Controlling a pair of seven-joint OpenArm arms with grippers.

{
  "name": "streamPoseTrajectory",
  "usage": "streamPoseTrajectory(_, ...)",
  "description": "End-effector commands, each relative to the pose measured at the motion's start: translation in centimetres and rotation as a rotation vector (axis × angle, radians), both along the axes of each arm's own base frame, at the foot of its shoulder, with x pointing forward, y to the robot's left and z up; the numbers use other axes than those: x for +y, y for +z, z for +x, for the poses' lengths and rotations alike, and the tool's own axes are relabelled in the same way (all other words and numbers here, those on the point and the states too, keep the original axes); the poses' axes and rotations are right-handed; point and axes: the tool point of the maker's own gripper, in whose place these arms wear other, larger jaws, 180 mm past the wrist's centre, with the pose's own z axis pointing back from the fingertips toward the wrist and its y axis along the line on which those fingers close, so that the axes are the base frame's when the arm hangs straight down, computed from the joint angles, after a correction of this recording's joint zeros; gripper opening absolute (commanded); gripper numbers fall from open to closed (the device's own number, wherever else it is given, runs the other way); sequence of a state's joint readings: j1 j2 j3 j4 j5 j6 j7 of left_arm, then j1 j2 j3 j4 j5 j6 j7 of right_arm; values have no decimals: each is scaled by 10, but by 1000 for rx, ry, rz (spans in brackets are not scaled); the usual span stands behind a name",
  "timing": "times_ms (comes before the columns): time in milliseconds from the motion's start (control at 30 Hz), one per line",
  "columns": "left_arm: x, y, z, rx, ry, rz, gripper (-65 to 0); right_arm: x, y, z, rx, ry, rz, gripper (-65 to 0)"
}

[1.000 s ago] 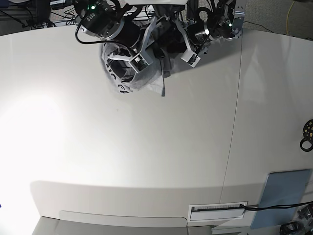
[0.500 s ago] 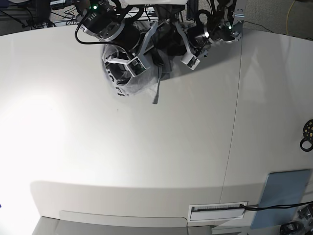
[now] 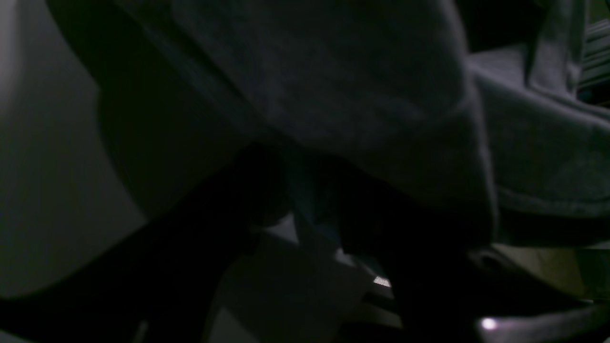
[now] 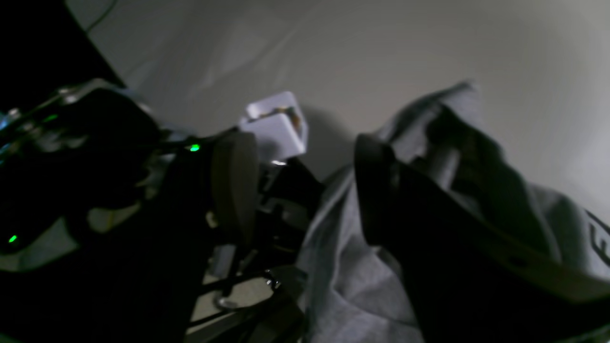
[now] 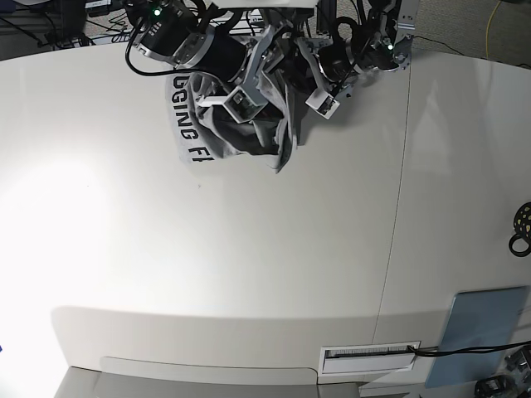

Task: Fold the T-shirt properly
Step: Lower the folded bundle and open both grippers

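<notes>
Up at 12 o'clock of worktop [image 5: 249, 265]: shirt [image 5: 220, 133] bunched, lettering showing. Right fingers [image 4: 233, 186] wide, cloth beyond. Left gripper [image 5: 319, 95] smothered by shirt, grip unclear. Pad [image 5: 481, 327] at 4 o'clock.

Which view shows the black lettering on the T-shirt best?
The base view: the T-shirt lies bunched at the table's far edge with black capitals readable along its left side. The right wrist view catches only a sliver of lettering at its right edge. The left wrist view shows dark plain cloth, no lettering.
</notes>
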State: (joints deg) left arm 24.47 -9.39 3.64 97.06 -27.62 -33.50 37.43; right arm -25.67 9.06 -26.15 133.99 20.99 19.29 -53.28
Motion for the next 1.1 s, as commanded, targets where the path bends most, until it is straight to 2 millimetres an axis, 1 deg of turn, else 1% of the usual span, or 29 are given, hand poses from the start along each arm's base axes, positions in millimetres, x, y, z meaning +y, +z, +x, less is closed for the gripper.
streamPoseTrajectory(0,2,0,0,-4,-2,12,-395,3,12,3,-34,-3,39,-329)
streamPoseTrajectory(133,6,6,1,-31,-24,20,-395,1,15,9,-59,-7,29,-329)
streamPoseTrajectory(167,9,8,3,-44,-24,29,-395,0,15,13,-72,-12,18,-329)
streamPoseTrajectory(200,12,12,6,-60,-24,35,-395,-2,14,16,-84,-20,0,-329)
streamPoseTrajectory(267,20,20,14,-94,-12,51,-395,-13,8,25,-100,-66,-71,-329)
streamPoseTrajectory(333,31,29,22,-130,5,72,-395,-29,1,35,-113,-139,-157,-329)
streamPoseTrajectory(467,61,44,39,-178,77,126,-395,-66,-6,54,-186,-284,-346,-329)
streamPoseTrajectory(567,78,57,44,-177,129,110,-395,-99,-6,65,-228,-409,-490,-329)
streamPoseTrajectory(633,82,70,42,-185,146,65,-395,-120,-3,70,-254,-500,-575,-329)
streamPoseTrajectory(733,78,95,31,-233,124,-24,-395,-143,3,74,-287,-595,-659,-329)
streamPoseTrajectory(800,71,103,18,-231,107,-59,-395,-149,3,73,-283,-614,-673,-329)
streamPoseTrajectory(867,62,104,2,-192,73,-74,-395,-154,1,72,-272,-620,-692,-330)
streamPoseTrajectory(933,53,100,-13,-149,29,-72,-395,-165,-1,70,-261,-642,-711,-330)
streamPoseTrajectory(1067,30,98,-30,-108,-39,-113,-395,-190,-6,68,-205,-706,-702,-330)
